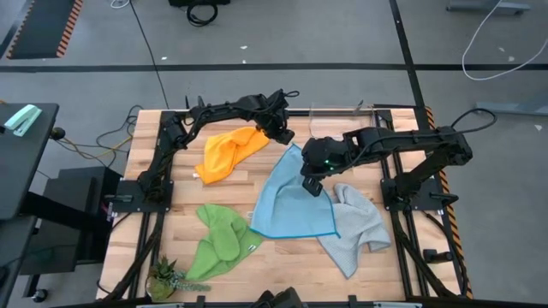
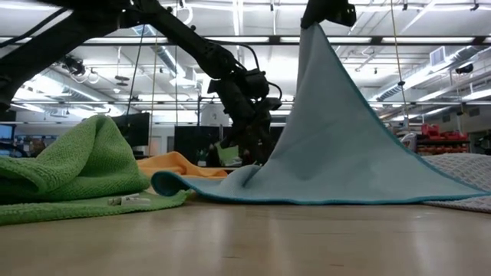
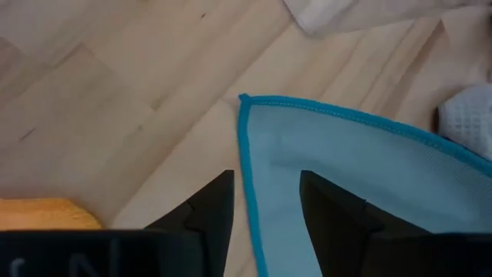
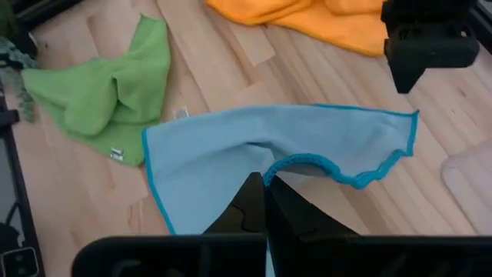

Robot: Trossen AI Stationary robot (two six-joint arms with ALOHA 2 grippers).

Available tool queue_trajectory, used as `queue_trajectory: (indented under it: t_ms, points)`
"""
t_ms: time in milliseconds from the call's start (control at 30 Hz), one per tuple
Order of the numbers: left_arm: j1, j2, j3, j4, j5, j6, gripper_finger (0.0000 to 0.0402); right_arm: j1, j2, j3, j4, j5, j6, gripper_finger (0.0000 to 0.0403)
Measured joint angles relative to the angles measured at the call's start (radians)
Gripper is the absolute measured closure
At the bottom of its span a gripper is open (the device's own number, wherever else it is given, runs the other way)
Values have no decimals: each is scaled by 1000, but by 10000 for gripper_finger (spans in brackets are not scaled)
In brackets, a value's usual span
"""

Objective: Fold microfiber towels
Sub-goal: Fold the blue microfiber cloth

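Note:
The light blue towel (image 1: pixel 287 205) is pulled up into a tent (image 2: pixel 330 146), with its near edge and far corner on the table. My right gripper (image 4: pixel 265 201) is shut on it, high above the table (image 2: pixel 328 11). My left gripper (image 3: pixel 267 206) is open, low over the towel's far corner (image 3: pixel 243 100). The teal hem runs between its fingers, and I cannot tell if they touch it. The yellow-orange towel (image 1: pixel 229 152) lies crumpled at the far left. The green towel (image 1: pixel 221 244) is bunched at the near left. The grey towel (image 1: pixel 355 229) lies at the right, partly under the blue one. My right gripper pinches the blue towel's hemmed edge (image 4: pixel 301 161) on its right side between its two shut fingers, which slant down from above. The hem bunches into a curl at the fingers. The cloth hangs drawn up from there, its lower part (image 2: pixel 230 184) resting on the table.
A small potted plant (image 1: pixel 167 278) stands at the near left corner. A clear holder (image 1: pixel 338 111) sits at the far edge. A strip of bare wood (image 1: pixel 282 265) shows between the green and grey towels.

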Motion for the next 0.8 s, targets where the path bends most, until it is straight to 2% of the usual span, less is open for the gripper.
queue_trajectory:
  t_ms: [167,533,667,800]
  points:
    - [-33,0,0,2,59,-31,244,28,0,0,36,-16,-6,403]
    - [-45,15,-2,32,33,-60,246,89,0,0,31,-50,53,403]
    - [-48,14,-2,15,39,6,245,100,0,0,30,-71,60,403]
    - [-60,14,-2,-66,20,178,255,106,0,0,30,-105,74,403]
